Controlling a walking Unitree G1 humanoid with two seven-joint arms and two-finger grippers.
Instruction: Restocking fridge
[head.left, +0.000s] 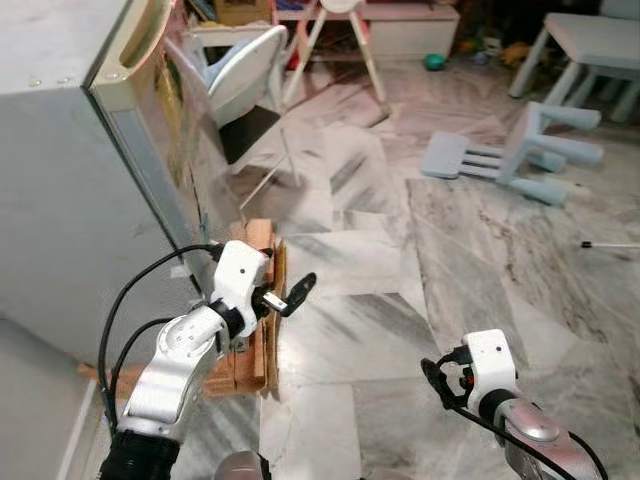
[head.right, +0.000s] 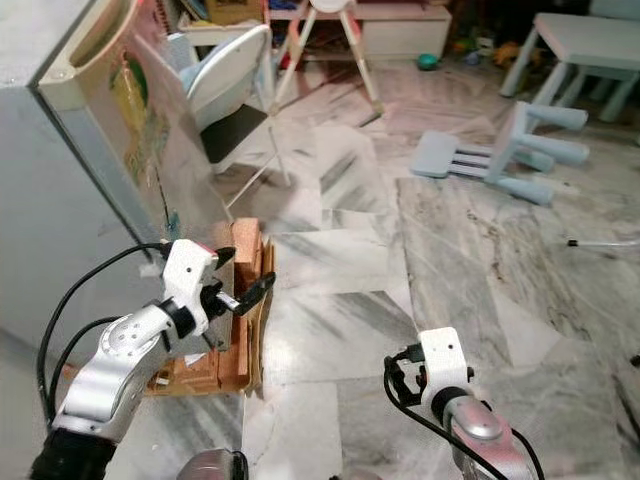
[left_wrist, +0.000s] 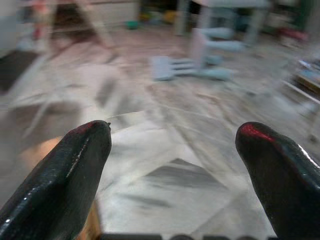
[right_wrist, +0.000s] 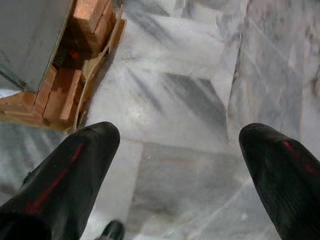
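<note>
Silver arms, white wrists, black cables, black-fingered pincers

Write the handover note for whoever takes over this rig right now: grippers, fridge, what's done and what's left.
Left gripper: open, empty, raised beside the fridge, near its front edge.
Right gripper: open, empty, held well above the marble floor.
Fridge stands on a brick base; its door looks shut, though the angle is steep.
Nothing to stock is in either gripper.
Done: robot is at the fridge. Left: open the door, fetch items, load them.
</note>
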